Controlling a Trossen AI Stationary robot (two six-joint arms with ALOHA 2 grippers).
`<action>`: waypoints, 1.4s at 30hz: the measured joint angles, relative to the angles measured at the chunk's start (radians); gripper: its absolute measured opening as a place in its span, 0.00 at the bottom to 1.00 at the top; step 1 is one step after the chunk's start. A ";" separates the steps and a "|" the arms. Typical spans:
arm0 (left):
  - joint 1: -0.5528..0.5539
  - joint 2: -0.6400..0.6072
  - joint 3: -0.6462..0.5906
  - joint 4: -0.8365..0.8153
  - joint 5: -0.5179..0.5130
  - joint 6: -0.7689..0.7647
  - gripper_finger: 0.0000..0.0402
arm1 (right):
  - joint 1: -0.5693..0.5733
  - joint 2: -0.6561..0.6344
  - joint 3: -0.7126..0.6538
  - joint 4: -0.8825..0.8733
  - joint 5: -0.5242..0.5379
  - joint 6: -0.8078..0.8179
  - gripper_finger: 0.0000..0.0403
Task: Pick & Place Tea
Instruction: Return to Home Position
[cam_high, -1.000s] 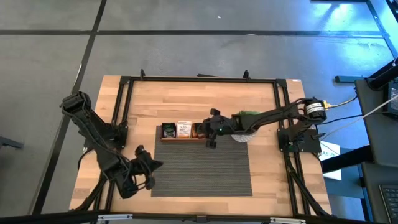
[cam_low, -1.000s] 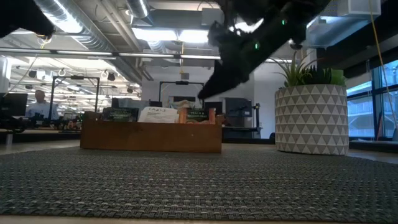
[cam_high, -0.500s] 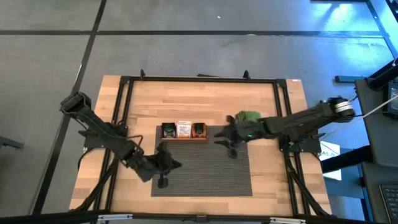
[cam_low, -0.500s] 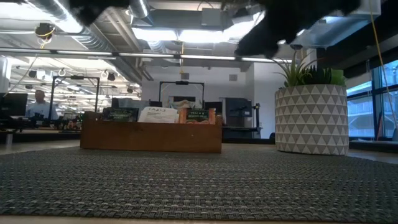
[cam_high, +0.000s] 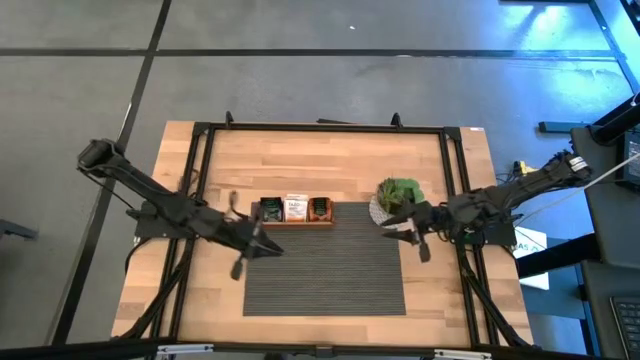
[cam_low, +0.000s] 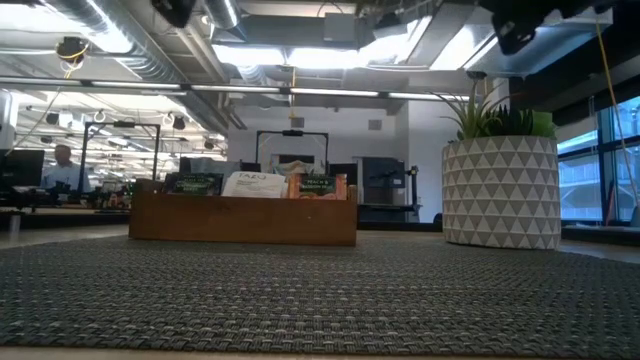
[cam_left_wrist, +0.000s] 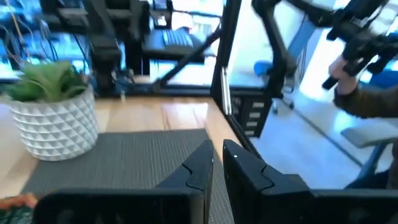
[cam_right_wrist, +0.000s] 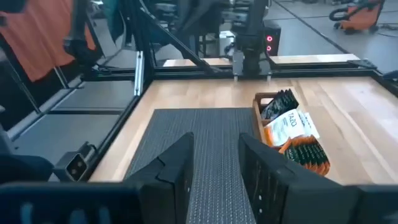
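Claws: the left claw (cam_left_wrist: 217, 152) has its two fingers pressed almost together, with only a thin slit between them and nothing in it. The right claw (cam_right_wrist: 216, 138) shows a plain gap between its fingers and also holds nothing. Neither touches anything.
Left claw place: above the far left corner of the dark woven mat (cam_high: 330, 275), just on the near side of the left end of the wooden tray (cam_high: 296, 224), and raised clear of both.
Right claw place: above the mat's far right corner, just beside the potted plant (cam_high: 400, 190) on its near side, apart from the pot.
Left arm: stretched long and low from the left edge of the bench (cam_high: 300, 160) toward the middle, claw pointing right.
Right arm: stretched likewise from the right edge, claw pointing left. The two claws face each other across the mat, well apart.
Tea: the tea sachets (cam_high: 295, 208) stand on edge inside the tray, dark ones in the left compartment, white in the middle, orange in the right.
Edges: the tray lies along the mat's far edge. Black frame rails (cam_high: 320, 127) run along the bench's left, right and far sides, and each arm crosses a side rail.
Open room: the mat's near stretch lies open between the claws. In the low view only dark arm parts show at the top edge, high above tray and pot.
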 joint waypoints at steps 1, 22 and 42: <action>-0.001 -0.040 -0.035 0.016 -0.006 0.004 0.08 | 0.005 -0.020 -0.011 0.000 0.001 0.000 0.32; 0.038 -0.392 -0.213 0.001 -0.231 0.241 0.08 | 0.012 -0.179 -0.062 -0.023 0.374 -0.313 0.32; 0.056 -0.404 -0.213 -0.122 -0.389 0.024 0.08 | 0.012 -0.184 -0.062 -0.024 0.440 -0.170 0.32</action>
